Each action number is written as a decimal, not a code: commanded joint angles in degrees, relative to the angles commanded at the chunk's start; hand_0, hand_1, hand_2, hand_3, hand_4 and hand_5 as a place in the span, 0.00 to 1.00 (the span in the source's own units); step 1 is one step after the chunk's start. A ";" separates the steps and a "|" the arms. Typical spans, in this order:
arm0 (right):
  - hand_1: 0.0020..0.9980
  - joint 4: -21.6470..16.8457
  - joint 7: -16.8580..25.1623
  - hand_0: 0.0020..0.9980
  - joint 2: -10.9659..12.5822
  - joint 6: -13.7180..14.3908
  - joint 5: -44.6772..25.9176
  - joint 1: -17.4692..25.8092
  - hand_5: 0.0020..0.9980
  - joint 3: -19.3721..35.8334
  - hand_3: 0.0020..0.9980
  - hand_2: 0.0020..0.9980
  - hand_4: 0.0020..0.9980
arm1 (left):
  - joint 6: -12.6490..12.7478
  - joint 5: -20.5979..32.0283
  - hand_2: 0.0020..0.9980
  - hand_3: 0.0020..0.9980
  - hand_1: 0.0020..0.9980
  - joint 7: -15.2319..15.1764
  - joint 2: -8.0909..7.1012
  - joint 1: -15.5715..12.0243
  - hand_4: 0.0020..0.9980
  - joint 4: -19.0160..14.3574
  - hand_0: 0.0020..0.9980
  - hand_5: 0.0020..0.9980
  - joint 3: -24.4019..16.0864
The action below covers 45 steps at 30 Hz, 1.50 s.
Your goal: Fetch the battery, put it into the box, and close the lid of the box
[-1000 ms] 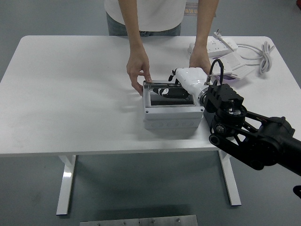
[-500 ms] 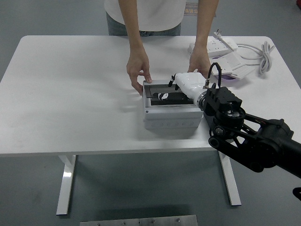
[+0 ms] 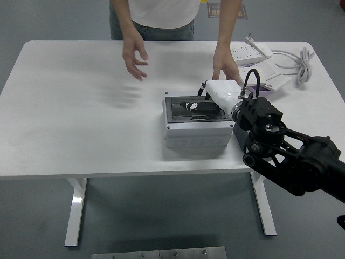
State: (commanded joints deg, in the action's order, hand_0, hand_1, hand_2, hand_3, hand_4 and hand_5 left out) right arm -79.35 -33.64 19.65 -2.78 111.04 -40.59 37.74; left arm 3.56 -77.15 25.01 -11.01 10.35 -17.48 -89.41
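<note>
Grey floor surrounds a white tabletop (image 3: 81,124) in the head view, the only view given. Right of the tabletop's centre, toward its near edge, sits the grey box (image 3: 198,129), its clear lid shut. A black finger of the robot's right hand lies over the lid, running left to right, parallel to the near edge. The lid's dark frame can be made out.

Only the right arm shows, coming in from the lower right corner. Its white right hand (image 3: 222,93) is at the box's far right corner, and the black finger lies just left of it and slightly nearer the camera. Dark fingertips (image 3: 204,93) reach over the box's far rim; whether they grip it or merely rest there cannot be told. The forearm angles up and left, wrist bent toward the box.

At the far edge a person stands. One hand (image 3: 135,56) is raised, well apart from the box; the other hand (image 3: 224,69) rests on the tabletop just behind the robot's hand. A power strip (image 3: 250,52) lies near the far right corner
</note>
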 joint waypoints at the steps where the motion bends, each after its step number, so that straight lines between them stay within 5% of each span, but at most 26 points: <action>1: 0.46 -0.05 0.08 0.54 0.16 0.09 0.17 0.24 1.00 0.75 0.70 0.59 0.91 | 0.00 0.00 0.67 0.61 0.72 0.01 0.02 0.00 0.71 0.00 0.59 0.17 0.00; 5: 0.46 -0.21 1.25 0.54 0.96 1.61 0.88 1.86 1.00 4.75 0.70 0.59 0.91 | 0.00 0.08 0.67 0.61 0.72 0.04 0.13 -0.10 0.71 0.00 0.59 0.17 0.05; 11: 0.45 1.00 7.46 0.54 1.66 8.39 -2.21 6.13 1.00 12.12 0.70 0.59 0.91 | 0.03 0.32 0.67 0.61 0.72 0.13 0.23 -0.32 0.71 -0.02 0.59 0.17 0.20; 18: 0.44 5.04 20.61 0.52 0.54 18.32 -14.72 11.97 1.00 21.87 0.70 0.58 0.90 | 0.07 0.57 0.67 0.61 0.72 0.19 0.50 -0.36 0.71 -0.05 0.59 0.18 0.34; 22: 0.44 6.73 28.55 0.51 -0.23 21.61 -22.93 13.82 1.00 25.91 0.69 0.57 0.91 | 0.01 0.57 0.67 0.61 0.72 0.18 0.68 -0.30 0.71 -0.04 0.59 0.17 0.37; 24: 0.44 7.57 32.99 0.51 -0.68 22.00 -27.58 14.69 1.00 27.54 0.69 0.57 0.91 | -0.02 0.54 0.67 0.61 0.72 0.17 0.79 -0.25 0.71 -0.03 0.59 0.17 0.37; 25: 0.44 7.80 34.91 0.49 -0.83 22.03 -29.64 15.01 0.78 28.03 0.66 0.54 0.82 | -0.02 0.54 0.67 0.61 0.72 0.16 0.83 -0.23 0.71 -0.03 0.59 0.18 0.37; 30: 0.44 8.64 44.44 0.49 -1.69 21.52 -41.01 16.66 0.78 30.41 0.66 0.54 0.82 | -0.07 0.59 0.67 0.61 0.72 0.22 0.98 -0.14 0.71 -0.04 0.59 0.18 0.41; 31: 0.42 8.81 45.81 0.42 -1.90 21.13 -43.05 16.87 0.36 31.08 0.63 0.51 0.72 | -0.05 0.60 0.67 0.61 0.72 0.25 0.96 -0.10 0.71 -0.05 0.59 0.18 0.40; 35: 0.42 9.71 50.42 0.42 -2.76 19.47 -49.66 17.18 0.36 33.94 0.63 0.51 0.72 | 0.04 0.79 0.67 0.61 0.72 0.18 0.77 0.12 0.71 -0.03 0.59 0.18 0.42; 42: 0.41 12.98 51.05 0.39 -3.69 17.89 -52.11 15.93 0.29 37.09 0.61 0.48 0.71 | 0.10 0.77 0.67 0.61 0.72 0.17 0.52 0.56 0.71 -0.04 0.59 0.18 0.31; 43: 0.37 13.58 50.81 0.44 -3.72 17.60 -51.65 15.67 0.23 37.38 0.58 0.44 0.56 | 0.08 0.75 0.67 0.61 0.72 0.16 0.53 0.63 0.71 -0.03 0.59 0.18 0.31; 45: 0.37 14.66 50.42 0.44 -3.68 17.16 -50.83 15.20 0.23 37.73 0.58 0.44 0.56 | 0.06 0.72 0.67 0.61 0.72 0.14 0.57 0.76 0.71 -0.02 0.59 0.18 0.29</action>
State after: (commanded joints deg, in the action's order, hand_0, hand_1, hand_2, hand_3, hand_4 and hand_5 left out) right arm -64.69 16.78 15.97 14.38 60.21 -25.39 75.47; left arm 3.62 -76.43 25.15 -10.44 11.12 -17.50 -89.13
